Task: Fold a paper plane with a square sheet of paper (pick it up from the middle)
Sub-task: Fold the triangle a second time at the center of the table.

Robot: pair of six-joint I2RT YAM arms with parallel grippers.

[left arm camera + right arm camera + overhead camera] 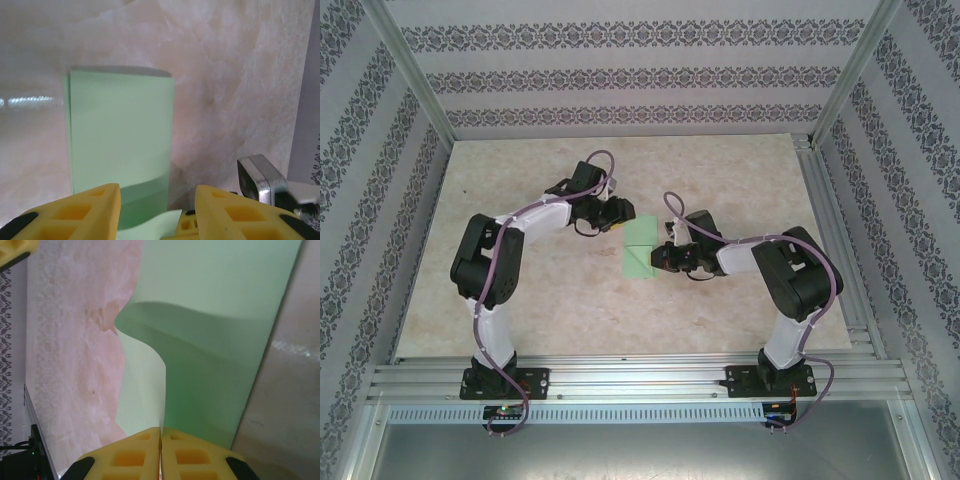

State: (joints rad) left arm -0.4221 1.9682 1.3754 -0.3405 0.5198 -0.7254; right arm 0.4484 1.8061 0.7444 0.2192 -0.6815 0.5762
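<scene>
Our right gripper (pixel 161 434) pinches a lifted edge of the square sheet of paper (pixel 225 315); our left gripper (pixel 157 192) stands released at the sheet's opposite end.

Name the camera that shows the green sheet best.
Right wrist: the green sheet appears close up, its lifted flap curling into the shut right pincer. Left wrist shows it lying flat as a folded rectangle; top external shows just a small, distant green patch.

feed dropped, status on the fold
Left gripper open, nothing between its jaws. Right gripper shut on sheet, flap lifted. No obstruction seen.
</scene>
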